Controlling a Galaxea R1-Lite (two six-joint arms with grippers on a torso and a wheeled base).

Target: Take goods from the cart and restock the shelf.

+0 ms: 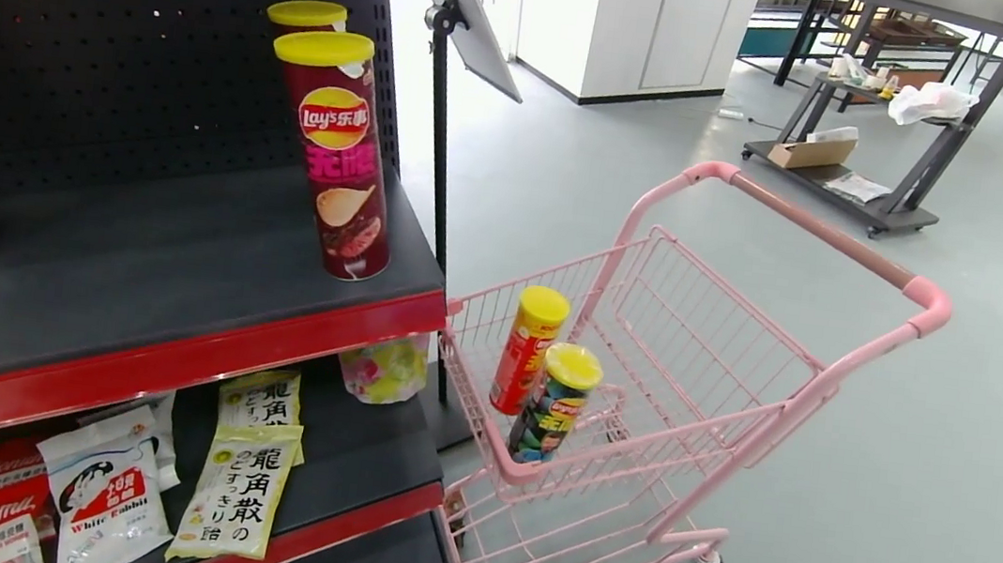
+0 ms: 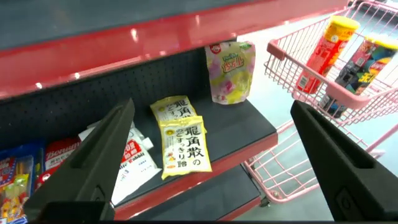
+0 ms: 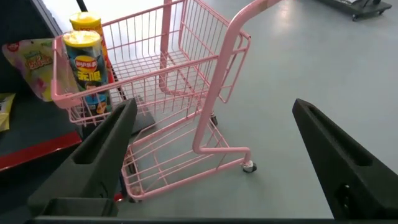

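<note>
Upright in cart [image 1: 810, 224] near-left corner: red can [image 1: 529, 351], dark can [image 1: 555, 406], side by side. Jaws spread, empty: left gripper [image 2: 211, 106], right gripper [image 3: 214, 102]; right likely nearer.

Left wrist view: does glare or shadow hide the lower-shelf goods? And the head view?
Left wrist view: glare streaks on the red shelf edge; the yellow packets below sit in shade yet stay plainly visible. Head view: red can and dark can evenly lit.
</note>
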